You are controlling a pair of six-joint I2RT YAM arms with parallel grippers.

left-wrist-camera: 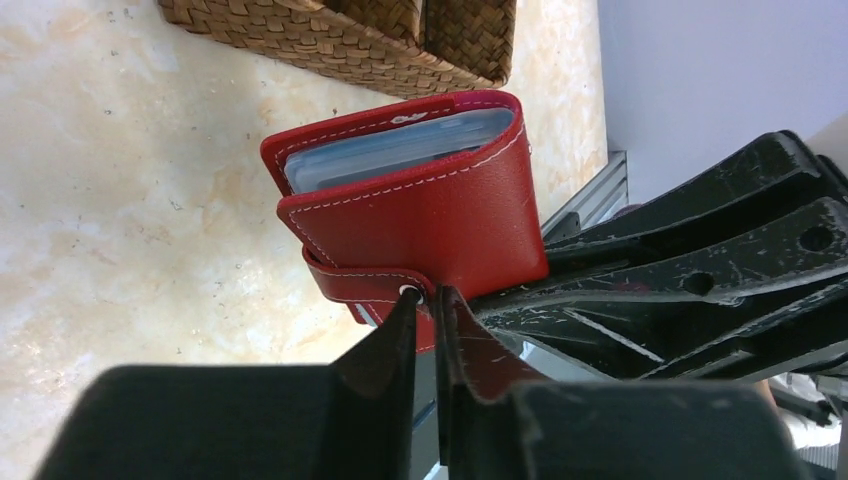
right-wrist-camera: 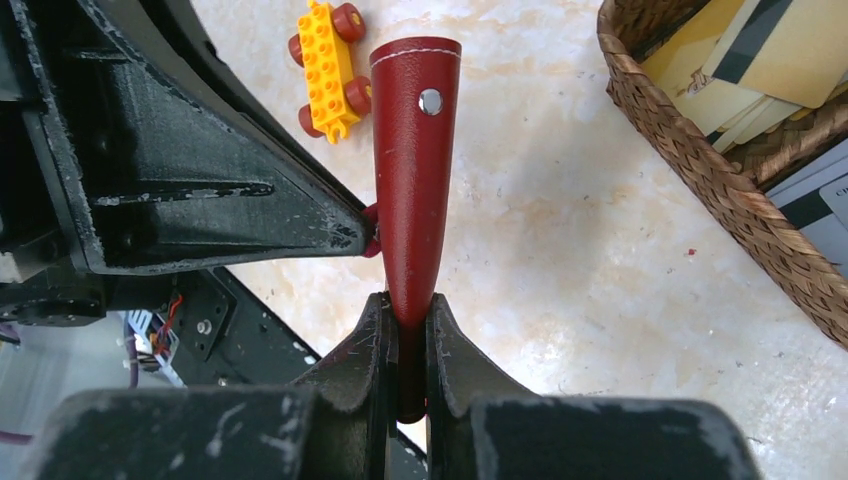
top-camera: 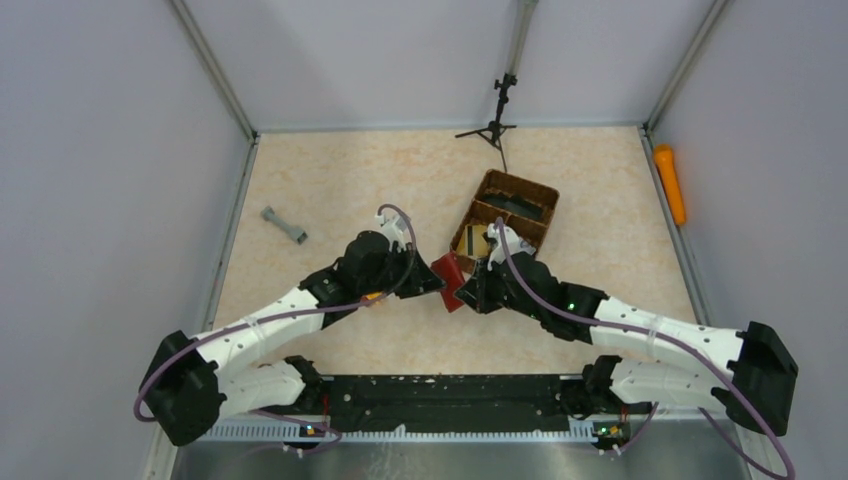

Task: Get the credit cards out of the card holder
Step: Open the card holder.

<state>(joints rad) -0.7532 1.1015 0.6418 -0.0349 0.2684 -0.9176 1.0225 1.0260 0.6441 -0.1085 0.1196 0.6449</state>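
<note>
The dark red card holder [top-camera: 450,275] is held above the table between both grippers. In the left wrist view the card holder [left-wrist-camera: 430,210] is folded, with pale clear sleeves showing at its open edge. My left gripper [left-wrist-camera: 428,300] is shut on its side tab by the snap; it also shows in the top view [top-camera: 432,280]. My right gripper [right-wrist-camera: 408,305] is shut on the edge of the card holder [right-wrist-camera: 412,180], and shows in the top view [top-camera: 468,293]. Tan-gold credit cards [right-wrist-camera: 770,50] and a grey card [right-wrist-camera: 820,190] lie in the wicker basket. Whether cards sit inside the holder is hidden.
The brown wicker divided basket [top-camera: 505,215] stands just behind the grippers, close to the holder [left-wrist-camera: 350,40]. A yellow toy block with red wheels [right-wrist-camera: 330,65] lies under the left arm. A grey bar [top-camera: 284,225] lies at left, a small tripod [top-camera: 497,125] at back, an orange cylinder [top-camera: 670,183] at right.
</note>
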